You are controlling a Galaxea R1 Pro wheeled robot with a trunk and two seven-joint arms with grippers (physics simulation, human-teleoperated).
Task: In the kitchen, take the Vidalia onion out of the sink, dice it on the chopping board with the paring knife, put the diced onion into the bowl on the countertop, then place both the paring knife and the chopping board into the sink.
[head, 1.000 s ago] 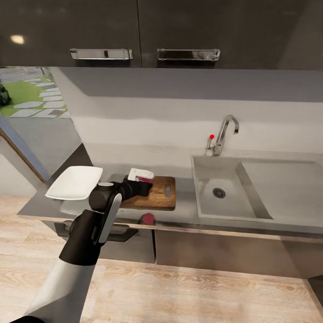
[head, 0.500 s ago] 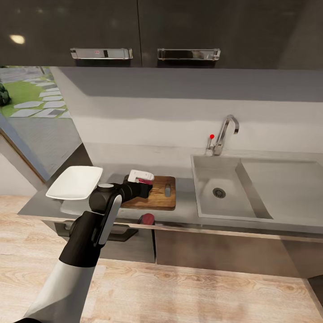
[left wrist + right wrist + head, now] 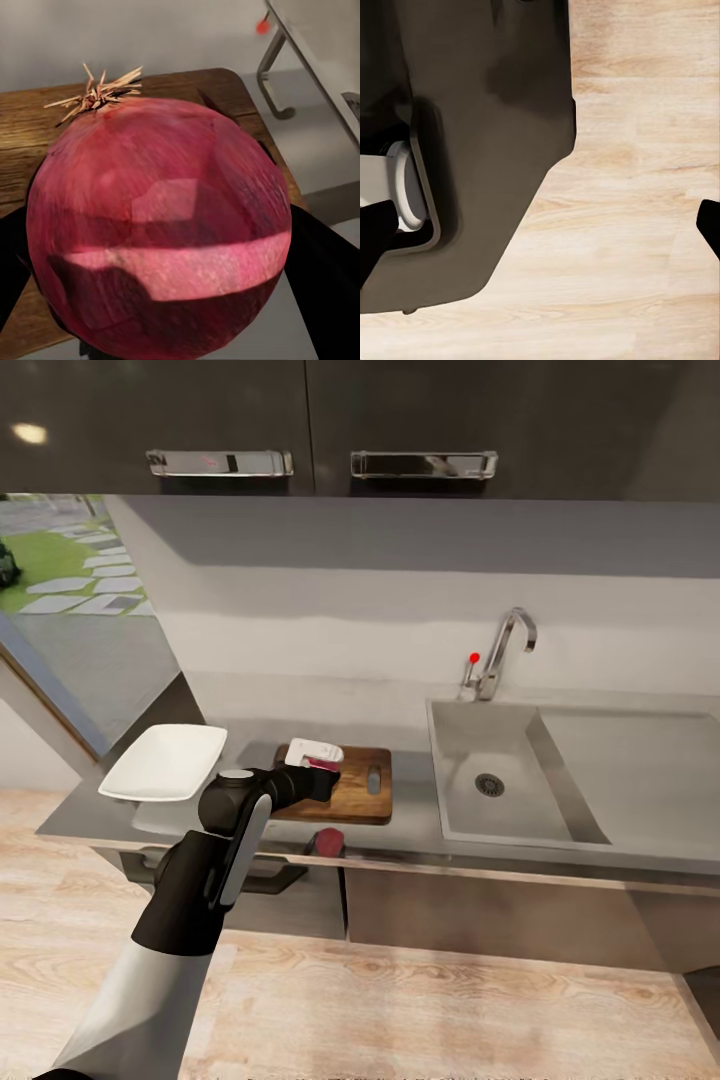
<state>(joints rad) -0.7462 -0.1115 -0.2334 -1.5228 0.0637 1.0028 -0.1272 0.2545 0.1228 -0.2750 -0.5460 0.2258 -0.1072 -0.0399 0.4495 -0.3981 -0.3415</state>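
Since a second ago the whole head view has shifted slightly, so the camera has moved; the left arm and the things on the countertop [image 3: 420,832] sit much as they did.

At the far left of the counter rests the white bowl [image 3: 165,762], holding nothing. Just right of it the left gripper [image 3: 318,765] hangs over the left end of the chopping board [image 3: 352,797], and the wrist view shows its dark fingers [image 3: 324,270] closed on either side of the onion [image 3: 161,225], a red-skinned bulb with a dry tuft on top, held just above the board's wood. A small reddish patch shows at the counter's near edge, below the board; it is the onion's reflection. I cannot make out the paring knife. Further right, the sink [image 3: 520,830] holds nothing I can see.

The right wrist view looks down at the plank floor, the right gripper's fingertips [image 3: 375,232] standing wide apart on nothing.

The step in hand looks like setting the onion on the board. Next: lower it, release, then find the knife.
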